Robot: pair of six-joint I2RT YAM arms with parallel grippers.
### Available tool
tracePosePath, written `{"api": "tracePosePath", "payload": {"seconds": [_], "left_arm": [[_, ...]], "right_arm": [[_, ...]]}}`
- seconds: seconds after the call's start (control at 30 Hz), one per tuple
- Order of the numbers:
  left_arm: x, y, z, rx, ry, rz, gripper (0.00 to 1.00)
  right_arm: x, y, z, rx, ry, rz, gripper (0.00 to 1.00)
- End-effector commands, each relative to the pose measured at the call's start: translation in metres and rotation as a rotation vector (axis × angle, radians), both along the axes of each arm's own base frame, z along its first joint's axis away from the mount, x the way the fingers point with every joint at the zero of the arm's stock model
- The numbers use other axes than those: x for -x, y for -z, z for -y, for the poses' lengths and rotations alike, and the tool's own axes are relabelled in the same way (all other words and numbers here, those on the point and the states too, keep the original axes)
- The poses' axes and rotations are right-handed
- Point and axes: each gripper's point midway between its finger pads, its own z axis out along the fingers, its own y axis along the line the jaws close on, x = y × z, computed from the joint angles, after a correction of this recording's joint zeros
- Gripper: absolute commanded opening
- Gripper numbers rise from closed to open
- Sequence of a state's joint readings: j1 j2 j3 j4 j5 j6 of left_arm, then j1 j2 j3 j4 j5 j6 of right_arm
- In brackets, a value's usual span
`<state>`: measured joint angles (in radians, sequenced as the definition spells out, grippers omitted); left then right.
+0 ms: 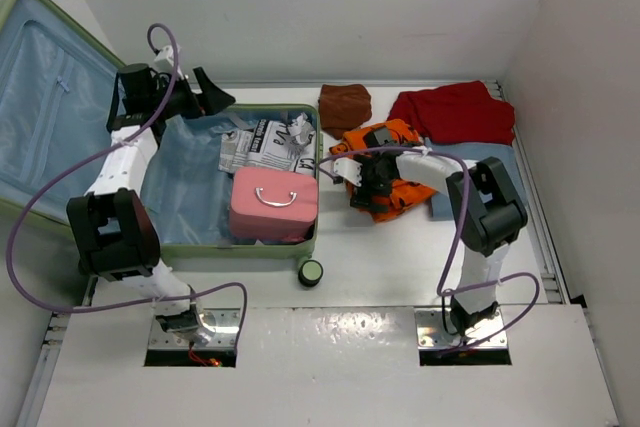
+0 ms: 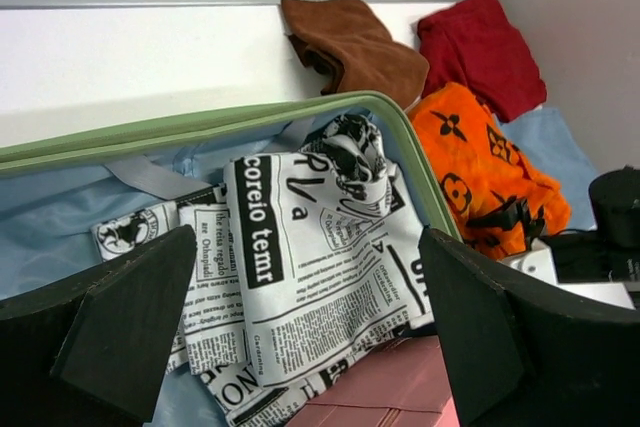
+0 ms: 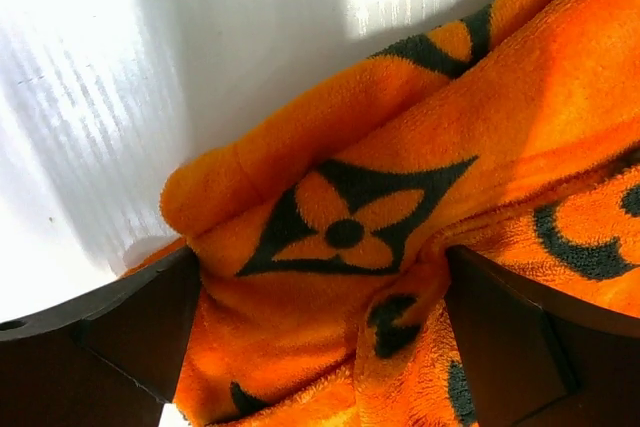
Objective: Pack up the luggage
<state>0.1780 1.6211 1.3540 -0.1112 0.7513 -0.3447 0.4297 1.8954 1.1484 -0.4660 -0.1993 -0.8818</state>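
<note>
The luggage [image 1: 250,248] lies open at the left, its pale-green rim [image 2: 200,127] round a light blue lining and its lid [image 1: 40,97] leaning back. Inside are a newspaper-print cloth [image 1: 262,145] [image 2: 320,247] and a pink boxy case [image 1: 273,205] [image 2: 385,387]. My left gripper [image 1: 205,95] [image 2: 305,337] is open and empty, above the back of the suitcase. My right gripper [image 1: 362,187] [image 3: 320,327] is open, jaws wide and straddling a bunched fold of the orange fleece cloth [image 1: 395,132] [image 3: 340,232] on the table right of the suitcase.
A brown cloth [image 1: 345,105] [image 2: 350,42], a red cloth [image 1: 455,112] [image 2: 480,47] and a light blue cloth [image 1: 500,162] lie at the back right. A black-and-green wheel [image 1: 311,272] sticks out at the suitcase's near right corner. White walls close the back and right.
</note>
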Motion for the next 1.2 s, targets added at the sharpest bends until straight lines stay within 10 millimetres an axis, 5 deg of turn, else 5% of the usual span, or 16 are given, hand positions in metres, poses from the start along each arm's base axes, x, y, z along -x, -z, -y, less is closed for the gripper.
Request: {"api": "tracePosePath", "payload": {"seconds": [0.0,0.03,0.1,0.13,0.27,0.4,0.53,0.67,0.8,0.93,1.0,1.03,1.1,1.17], "left_arm": [[0.004,-0.032,-0.012,0.029,-0.014,0.082,0.99],[0.004,-0.032,-0.012,0.029,-0.014,0.082,0.99],[0.005,-0.032,-0.020,0.031,-0.026,0.082,0.99],[0.004,-0.036,-0.021,0.029,-0.026,0.091,0.99],[0.007,-0.037,-0.031,0.046,-0.050,0.081,0.99],[0.008,-0.035,-0.043,0.056,-0.072,0.078,0.99],[0.017,-0.041,-0.051,0.053,-0.089,0.093,0.99],[0.028,-0.039,-0.065,0.042,-0.126,0.098,0.99],[0.035,-0.027,-0.083,0.051,-0.167,0.073,0.99],[0.042,-0.029,-0.098,0.066,-0.205,0.074,0.99],[0.046,-0.028,-0.105,0.072,-0.229,0.074,0.99],[0.048,-0.034,-0.113,0.063,-0.247,0.097,0.99],[0.052,-0.038,-0.118,0.061,-0.255,0.107,0.99],[0.057,-0.041,-0.128,0.070,-0.277,0.105,0.99]], "right_arm": [[-0.011,0.026,0.008,0.097,0.048,0.034,0.99],[-0.021,0.029,0.004,0.109,0.052,0.029,0.95],[-0.012,0.034,0.012,0.148,0.090,-0.046,0.73],[-0.026,0.034,0.007,0.142,0.114,-0.045,0.64],[-0.029,0.038,0.014,0.167,0.182,-0.105,0.20],[-0.029,0.033,0.016,0.166,0.198,-0.095,0.02],[-0.041,-0.026,0.003,0.024,0.278,-0.061,0.00],[-0.093,-0.149,-0.026,-0.253,0.417,0.074,0.00],[-0.120,-0.241,-0.046,-0.473,0.458,0.158,0.00],[-0.132,-0.302,-0.071,-0.689,0.481,0.215,0.00],[-0.130,-0.316,-0.084,-0.764,0.495,0.212,0.00],[-0.136,-0.337,-0.098,-0.849,0.471,0.258,0.00],[-0.131,-0.349,-0.118,-0.910,0.445,0.251,0.00],[-0.130,-0.357,-0.159,-0.972,0.367,0.260,0.00]]}}
